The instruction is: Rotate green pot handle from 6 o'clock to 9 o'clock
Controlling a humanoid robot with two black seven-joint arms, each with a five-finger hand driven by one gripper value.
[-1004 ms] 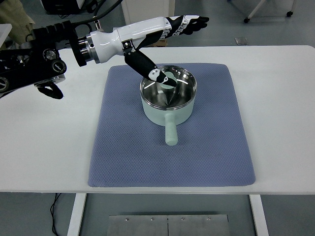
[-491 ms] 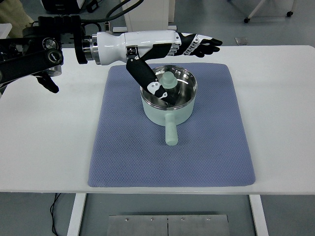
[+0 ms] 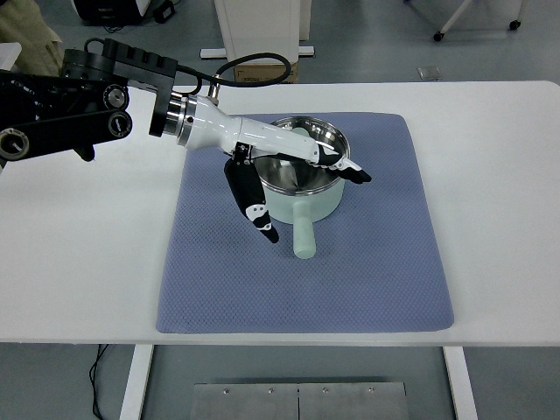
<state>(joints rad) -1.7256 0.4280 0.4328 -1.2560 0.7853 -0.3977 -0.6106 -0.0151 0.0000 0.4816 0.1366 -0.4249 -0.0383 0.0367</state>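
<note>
We see the pale green metal pot (image 3: 302, 185) sitting on the blue-grey quilted mat (image 3: 376, 262) toward 12 o'clock, on the white surface (image 3: 499, 201). Its stubby green handle (image 3: 303, 238) points to 6 o'clock. Our left hand (image 3: 293, 179) reaches in from 9 o'clock, fingers (image 3: 346, 166) spread across the pot's rim and thumb (image 3: 252, 203) hanging down just beside the handle at its 9 o'clock side, gripping nothing.
</note>
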